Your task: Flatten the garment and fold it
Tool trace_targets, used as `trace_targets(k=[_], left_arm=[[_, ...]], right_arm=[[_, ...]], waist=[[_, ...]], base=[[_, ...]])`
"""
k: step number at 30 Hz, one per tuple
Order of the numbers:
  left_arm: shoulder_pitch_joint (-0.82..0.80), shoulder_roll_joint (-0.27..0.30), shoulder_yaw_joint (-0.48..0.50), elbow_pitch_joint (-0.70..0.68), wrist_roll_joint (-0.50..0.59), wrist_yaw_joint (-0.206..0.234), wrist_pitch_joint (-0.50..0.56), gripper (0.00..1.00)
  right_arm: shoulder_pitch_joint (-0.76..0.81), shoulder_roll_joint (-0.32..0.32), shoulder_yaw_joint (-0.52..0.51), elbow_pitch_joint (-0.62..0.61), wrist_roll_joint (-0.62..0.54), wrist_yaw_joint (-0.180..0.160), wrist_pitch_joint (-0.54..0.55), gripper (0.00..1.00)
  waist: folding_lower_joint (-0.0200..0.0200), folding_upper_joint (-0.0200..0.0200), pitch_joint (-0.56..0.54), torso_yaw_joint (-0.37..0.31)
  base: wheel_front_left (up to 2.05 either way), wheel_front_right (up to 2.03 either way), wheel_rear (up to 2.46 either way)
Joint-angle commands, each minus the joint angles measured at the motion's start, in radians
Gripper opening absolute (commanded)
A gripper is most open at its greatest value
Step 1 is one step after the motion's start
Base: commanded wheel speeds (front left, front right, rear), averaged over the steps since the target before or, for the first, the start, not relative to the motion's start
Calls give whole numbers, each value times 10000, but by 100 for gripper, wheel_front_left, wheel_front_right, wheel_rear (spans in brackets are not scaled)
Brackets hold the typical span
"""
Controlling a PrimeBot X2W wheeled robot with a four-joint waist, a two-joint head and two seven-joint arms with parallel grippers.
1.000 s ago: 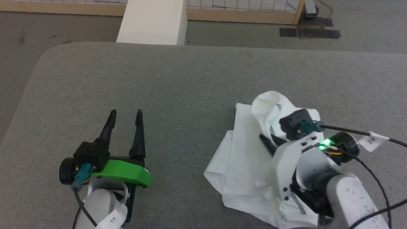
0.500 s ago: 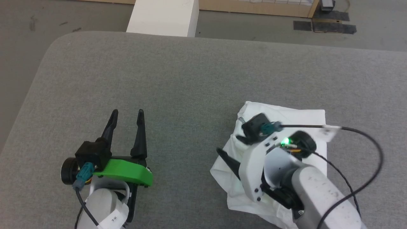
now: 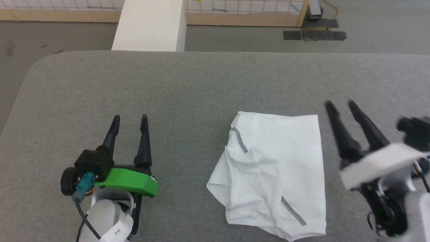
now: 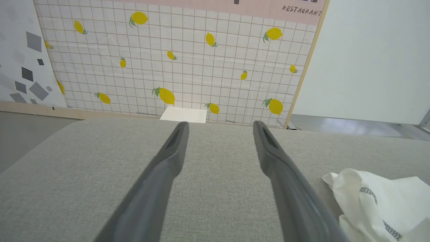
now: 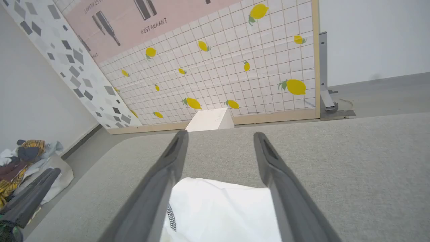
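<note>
The garment (image 3: 273, 174) lies folded on the grey table (image 3: 188, 87) between the left gripper (image 3: 130, 117) and the right gripper (image 3: 339, 103), both spread and empty. The right wrist view adds a heap of coloured clothes (image 5: 23, 158) beyond the table's edge.

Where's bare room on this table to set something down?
Bare table stretches across the far side near the white box, and between the left gripper and the garment. Crowded at the right, where the right gripper flanks the garment.
</note>
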Motion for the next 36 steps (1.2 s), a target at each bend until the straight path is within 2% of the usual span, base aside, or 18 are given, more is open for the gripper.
trace_targets(k=[1,4,8,18,20,21,22,23,24,25,29,32,36], left_arm=[[80,-31,10,-45,51,-24,-47,100],[63,-31,-15,-50,47,-29,-47,100],[23,-31,-42,-54,31,-26,-47,100],[24,-31,-127,-8,-33,12,-47,100],[18,-31,-162,-7,-49,24,-47,100],[17,-31,-171,-9,-54,29,-47,100],[15,-31,-174,-11,-59,34,-47,100],[13,-31,-170,-15,-62,40,-47,100],[10,-31,-160,-22,-68,49,-47,100],[8,-31,-152,-28,-70,56,-47,100],[30,-32,-56,-84,-38,91,-47,100],[38,-32,6,-133,41,81,-47,100],[-20,-28,94,-245,142,52,-47,100]], right_arm=[[317,26,-304,218,357,-13,-62,100],[746,28,-918,1017,1134,-13,149,100],[939,29,-1131,2122,1894,-13,769,100],[284,31,-393,4119,3672,-13,1715,100],[182,31,-160,4336,3679,-13,1961,100],[162,31,-81,4411,3569,-13,2103,95],[146,31,-7,4475,3389,-13,2303,53],[137,31,31,4506,3229,-13,2473,36],[121,31,48,4485,3018,-13,2648,15],[104,31,10,4444,2854,-13,2734,0],[29,31,-65,3963,1845,-13,3228,0],[-66,-4,0,3317,611,-13,3856,0],[-255,-936,542,2479,-1044,-13,4514,0]], waist=[[-1,0,-57,-103],[-1,0,-43,-128],[-1,0,-10,-127],[-1,0,0,43],[-1,0,15,97],[-1,0,22,114],[-1,0,35,129],[-1,0,46,136],[-1,0,65,138],[-1,0,80,135],[-1,0,161,-11],[-1,0,241,-285],[-1,0,386,-814]], base=[[0,0,0],[0,0,0],[0,0,0],[0,0,0],[0,0,0],[0,0,0],[0,0,0],[0,0,0],[0,0,0],[0,0,0],[0,0,0],[0,0,0],[0,0,0]])
